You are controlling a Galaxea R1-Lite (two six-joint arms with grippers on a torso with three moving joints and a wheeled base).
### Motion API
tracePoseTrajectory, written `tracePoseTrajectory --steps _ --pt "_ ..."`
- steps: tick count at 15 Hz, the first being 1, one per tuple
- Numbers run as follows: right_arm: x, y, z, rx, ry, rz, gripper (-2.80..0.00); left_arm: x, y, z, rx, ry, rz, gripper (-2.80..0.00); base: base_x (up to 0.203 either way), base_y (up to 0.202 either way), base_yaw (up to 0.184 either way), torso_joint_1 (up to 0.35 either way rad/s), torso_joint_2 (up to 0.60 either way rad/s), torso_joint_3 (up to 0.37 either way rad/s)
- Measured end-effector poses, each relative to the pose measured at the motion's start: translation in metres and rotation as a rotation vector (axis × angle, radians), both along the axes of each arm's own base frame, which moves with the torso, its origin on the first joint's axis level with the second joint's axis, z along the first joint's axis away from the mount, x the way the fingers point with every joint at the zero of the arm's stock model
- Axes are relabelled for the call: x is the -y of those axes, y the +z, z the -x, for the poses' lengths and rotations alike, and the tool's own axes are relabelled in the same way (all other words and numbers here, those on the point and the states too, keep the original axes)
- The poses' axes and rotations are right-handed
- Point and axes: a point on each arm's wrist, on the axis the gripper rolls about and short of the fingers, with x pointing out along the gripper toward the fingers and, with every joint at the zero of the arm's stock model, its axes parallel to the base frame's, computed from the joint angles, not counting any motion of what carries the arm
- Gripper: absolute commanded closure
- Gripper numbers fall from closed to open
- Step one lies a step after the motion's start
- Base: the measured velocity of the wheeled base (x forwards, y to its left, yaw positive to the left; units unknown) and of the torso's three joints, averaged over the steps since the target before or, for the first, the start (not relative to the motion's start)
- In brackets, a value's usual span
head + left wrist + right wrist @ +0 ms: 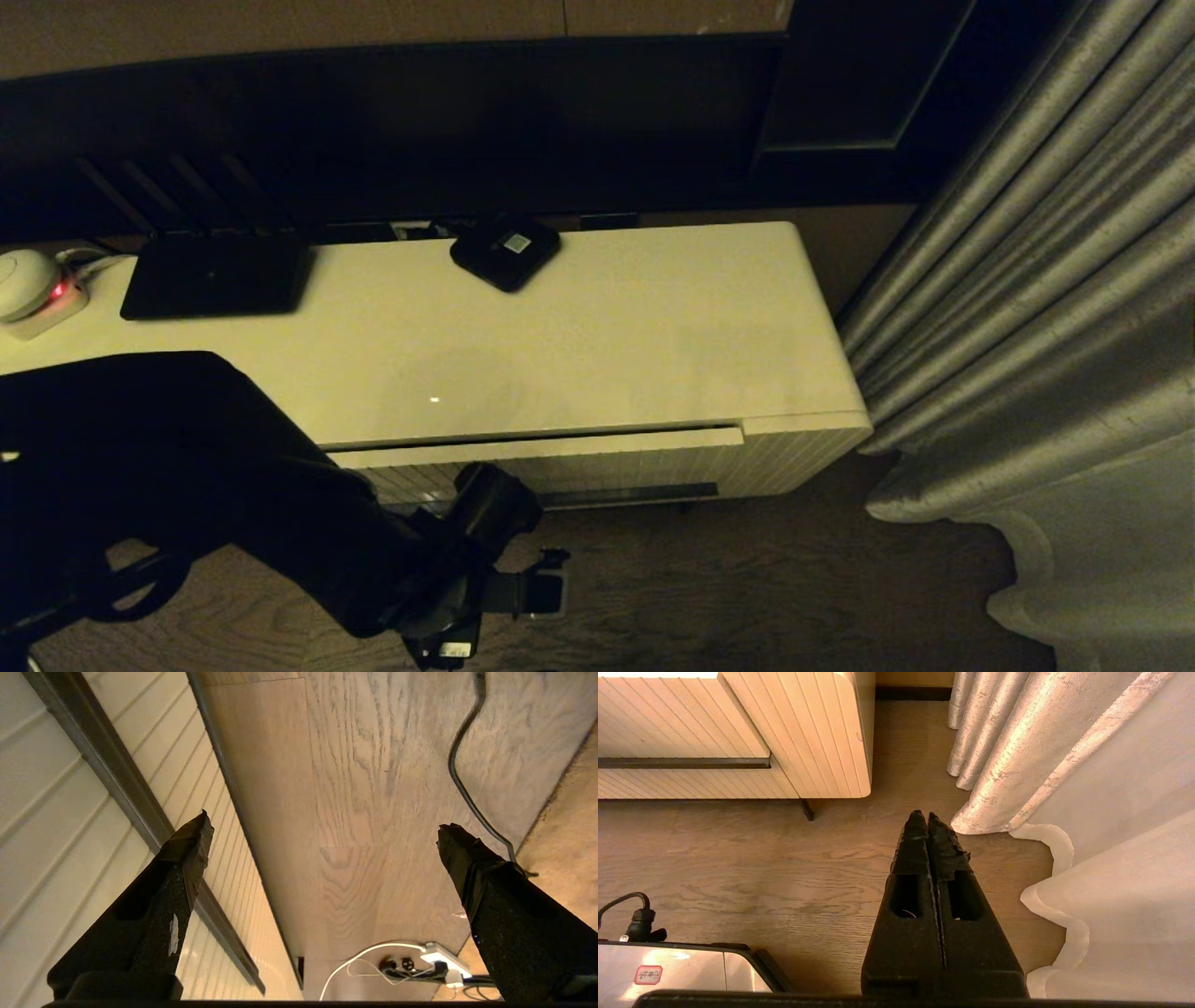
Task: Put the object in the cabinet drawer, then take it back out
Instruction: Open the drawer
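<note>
The object is out of view in every frame. The cabinet drawer, cream-white with a ribbed front and a dark strip along its lower edge, is slightly open, and none of its inside shows. My left arm hangs low in front of it. In the left wrist view my left gripper is open and empty over the wood floor. One of its fingers is in front of the drawer's ribbed front. My right gripper is shut on nothing, parked above the floor to the right of the cabinet's corner.
On the cabinet top lie a flat black router, a small black box with a white label and a white round device. Grey curtains hang at the right. A power strip and a dark cable lie on the floor.
</note>
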Motion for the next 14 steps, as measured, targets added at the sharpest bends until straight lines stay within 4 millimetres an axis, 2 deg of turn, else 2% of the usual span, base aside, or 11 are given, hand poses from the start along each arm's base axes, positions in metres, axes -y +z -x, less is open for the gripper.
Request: tracePoseTrajectory --steps 4,8,14 --pt "0.000 0.000 0.000 0.000 -0.001 0.000 0.00 0.004 0.009 0.026 0.011 -0.040 0.018 -2.80 0.000 0.000 0.000 0.000 0.00 0.000" --pt "0.000 0.000 0.000 0.000 0.000 0.000 0.00 0.004 0.025 0.042 0.049 -0.055 0.053 -2.80 0.000 0.000 0.000 0.000 0.00 0.000" --pt "0.000 0.000 0.000 0.000 -0.001 0.000 0.00 0.010 0.037 0.036 0.132 -0.032 0.061 -2.80 0.000 0.000 0.000 0.000 0.00 0.000"
